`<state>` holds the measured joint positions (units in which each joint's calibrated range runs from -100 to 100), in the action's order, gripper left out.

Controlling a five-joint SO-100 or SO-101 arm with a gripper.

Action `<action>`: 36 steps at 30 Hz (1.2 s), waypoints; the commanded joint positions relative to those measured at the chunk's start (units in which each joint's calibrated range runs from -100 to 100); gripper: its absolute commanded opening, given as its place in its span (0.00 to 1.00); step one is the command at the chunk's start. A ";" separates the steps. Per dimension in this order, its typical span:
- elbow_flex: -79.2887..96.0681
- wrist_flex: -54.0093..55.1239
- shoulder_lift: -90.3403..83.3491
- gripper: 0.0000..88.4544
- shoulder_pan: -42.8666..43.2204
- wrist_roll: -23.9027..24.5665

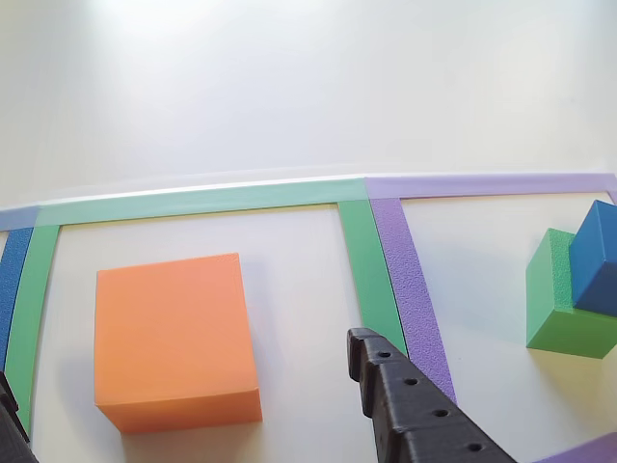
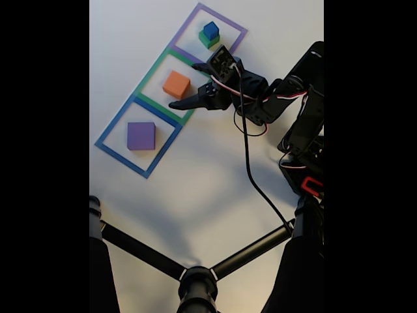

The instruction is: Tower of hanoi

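Your claw (image 2: 189, 85) hangs spread wide and released, gripping nothing, with the orange block (image 2: 176, 84) just beside its tips. In the fixed view that block sits inside the green taped square (image 2: 151, 76), a dark finger (image 2: 186, 103) reaching along the block's lower side.

The other view puts you right behind the claw: the orange block (image 1: 176, 340) lies ahead between the two fingers, apart from both — one toothed finger (image 1: 410, 405) rises at the bottom right, the second finger (image 1: 12, 420) barely shows at the bottom left.

Off to the claw's right in that view, past the purple tape (image 1: 410, 280), the blue cube (image 1: 596, 258) rests on the green block (image 1: 559, 301), cut by the edge. The fixed view shows that pair whole, the blue cube (image 2: 210, 29) on the green block (image 2: 208, 41).

It also gives you the purple block (image 2: 141, 135), well away from the claw, inside the blue taped square (image 2: 107, 130).
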<state>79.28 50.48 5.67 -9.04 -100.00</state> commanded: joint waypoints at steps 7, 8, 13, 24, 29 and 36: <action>-4.36 1.28 2.34 0.49 1.07 0.00; -4.63 1.28 2.58 0.48 0.99 0.00; -4.99 1.28 3.46 0.47 1.60 0.00; -6.17 1.28 5.70 0.42 2.82 0.00; -6.27 1.44 5.86 0.40 3.58 0.00; -6.99 1.69 6.67 0.31 4.42 0.00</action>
<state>73.95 50.64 13.16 -5.34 -100.00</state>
